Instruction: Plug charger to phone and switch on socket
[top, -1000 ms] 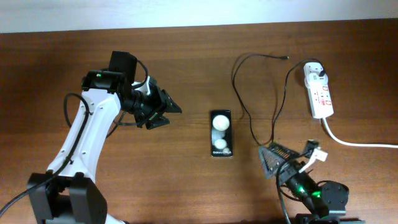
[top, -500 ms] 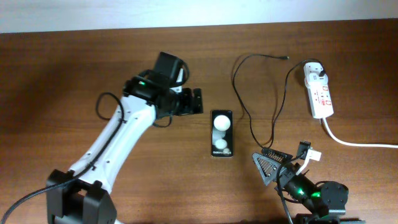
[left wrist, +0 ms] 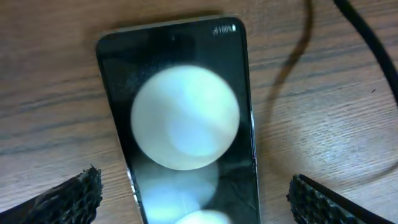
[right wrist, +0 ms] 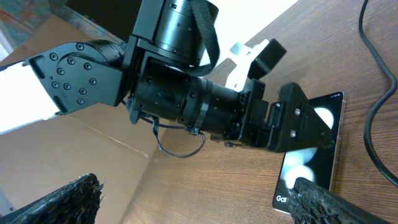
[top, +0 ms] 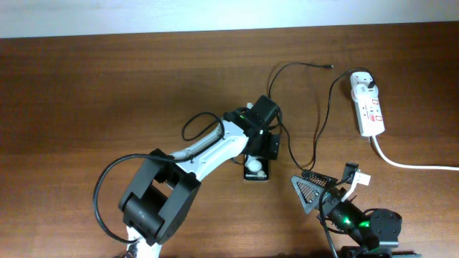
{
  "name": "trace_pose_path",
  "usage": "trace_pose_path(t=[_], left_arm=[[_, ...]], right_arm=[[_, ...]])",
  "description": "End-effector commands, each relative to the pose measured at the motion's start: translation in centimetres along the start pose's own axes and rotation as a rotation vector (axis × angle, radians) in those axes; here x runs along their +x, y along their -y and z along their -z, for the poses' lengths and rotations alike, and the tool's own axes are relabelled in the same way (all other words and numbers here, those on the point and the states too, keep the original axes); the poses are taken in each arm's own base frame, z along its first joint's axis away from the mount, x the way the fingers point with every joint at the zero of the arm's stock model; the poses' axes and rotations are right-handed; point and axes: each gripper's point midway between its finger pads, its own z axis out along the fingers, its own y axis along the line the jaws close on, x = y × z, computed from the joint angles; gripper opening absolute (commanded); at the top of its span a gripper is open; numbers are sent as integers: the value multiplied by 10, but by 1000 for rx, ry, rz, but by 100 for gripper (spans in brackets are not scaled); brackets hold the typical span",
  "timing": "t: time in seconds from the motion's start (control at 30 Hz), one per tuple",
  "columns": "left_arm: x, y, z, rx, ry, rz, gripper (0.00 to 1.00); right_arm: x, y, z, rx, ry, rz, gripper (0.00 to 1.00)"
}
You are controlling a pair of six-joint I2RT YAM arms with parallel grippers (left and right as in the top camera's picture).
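The phone [top: 256, 170] lies flat at the table's middle, its upper half hidden under my left gripper [top: 265, 145]. In the left wrist view the phone [left wrist: 180, 124] fills the frame between the spread fingers of the open, empty left gripper [left wrist: 196, 199], which hovers over it. The charger cable [top: 277, 115] loops right of the phone; its connector tip [top: 329, 67] lies free at the back, and its white plug adapter [top: 364, 82] sits in the socket [top: 371, 111]. My right gripper [top: 321, 188] is open and empty, near the front right. The phone also shows in the right wrist view [right wrist: 311, 155].
The socket's thick white cord [top: 412, 164] runs off the right edge. The black cable passes close to the phone's right side [left wrist: 372, 46] and shows in the right wrist view [right wrist: 373, 124]. The left arm [right wrist: 186, 93] reaches across the middle of the table.
My left arm has swung from the left side of the table to the right and now hovers over the phone. The right arm has hardly moved.
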Motion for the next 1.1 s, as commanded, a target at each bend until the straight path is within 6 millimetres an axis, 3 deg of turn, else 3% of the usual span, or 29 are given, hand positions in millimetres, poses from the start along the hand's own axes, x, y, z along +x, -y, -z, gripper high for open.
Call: trace_pose_path(t=[0.0,0.13,0.27,0.43,0.57,0.67,0.73,0.83,1.07], left_arm=[[8,13,-12,-4,-7,-20,99],[27,6,-45,-50,-80,38,99],[36,-3,-50,-93,-110,49,99],[2,-18,-8,-266,-37,33,99],[-4,-15,-8,-256,-12,43,99],[-22,-26,12,-350,54,39,99],[-25,-41,29,-444,99,193,99],[-14,-28,22,-366,75,441,99],[-3,-32,17,-378,41,462,99]], right_arm=[[2,1,0,-1,-7,13,99],[2,1,0,-1,-7,13,99],[2,1,0,-1,-7,13,99],[2,1,0,-1,-7,13,99],[2,1,0,-1,-7,13,99],[2,1,0,-1,-7,13,99],[2,1,0,-1,-7,13,99],[2,1,0,-1,-7,13,99],[2,1,0,-1,-7,13,99]])
